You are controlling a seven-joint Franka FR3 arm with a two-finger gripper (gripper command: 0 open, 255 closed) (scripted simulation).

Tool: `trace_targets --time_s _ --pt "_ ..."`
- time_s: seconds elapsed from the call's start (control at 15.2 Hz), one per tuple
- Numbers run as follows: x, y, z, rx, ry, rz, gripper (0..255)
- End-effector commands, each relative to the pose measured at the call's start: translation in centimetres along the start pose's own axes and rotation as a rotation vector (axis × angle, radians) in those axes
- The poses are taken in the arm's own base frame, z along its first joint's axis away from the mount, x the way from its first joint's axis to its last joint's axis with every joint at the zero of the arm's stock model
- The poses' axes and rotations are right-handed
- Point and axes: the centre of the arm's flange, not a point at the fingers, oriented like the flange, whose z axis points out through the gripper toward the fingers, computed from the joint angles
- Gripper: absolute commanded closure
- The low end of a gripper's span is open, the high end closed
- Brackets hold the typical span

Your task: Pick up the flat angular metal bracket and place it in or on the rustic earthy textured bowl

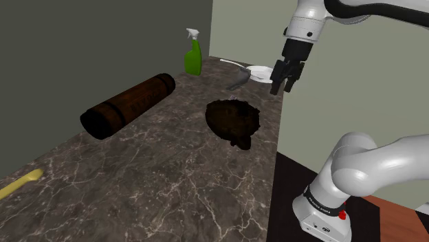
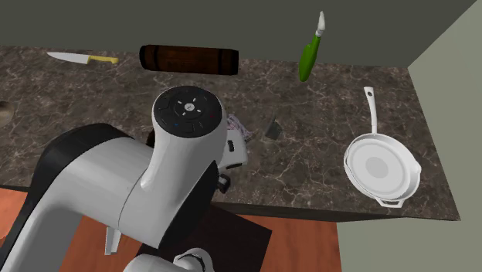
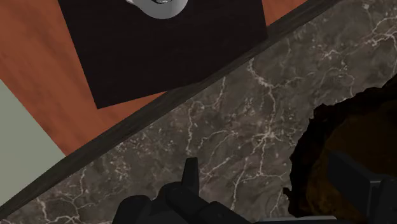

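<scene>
The flat grey angular bracket (image 1: pixel 240 82) lies on the dark marble counter (image 1: pixel 158 172) toward the back, beside a white pan; the second exterior view has the bracket (image 2: pixel 273 129) lying left of that pan. The rough, dark brown bowl (image 1: pixel 234 121) stands nearer, close to the counter's right edge. My black gripper (image 1: pixel 283 87) hangs above that edge, higher than the bowl and to the right of the bracket. In the wrist view the gripper (image 3: pixel 264 170) is open with marble and part of the bowl's rim between its fingers, and the right finger shows over the bowl.
A brown barrel-like cylinder (image 1: pixel 129 105) lies at the shoulder view's left. A green spray bottle (image 1: pixel 193 53) and the white pan (image 1: pixel 260 72) stand at the back. A yellow-handled knife (image 2: pixel 79 57) lies far off. Past the counter edge are the black stand top (image 3: pixel 165 44) and reddish floor.
</scene>
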Motion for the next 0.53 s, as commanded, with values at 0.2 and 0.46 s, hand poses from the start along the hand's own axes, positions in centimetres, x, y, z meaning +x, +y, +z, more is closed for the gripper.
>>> trace_targets --time_s 0.2,0.46 --pt "3.5 1.1 -0.2 -0.033 0.008 -0.04 0" --pt "8.2 2.3 -0.5 -0.077 0.018 -0.092 0"
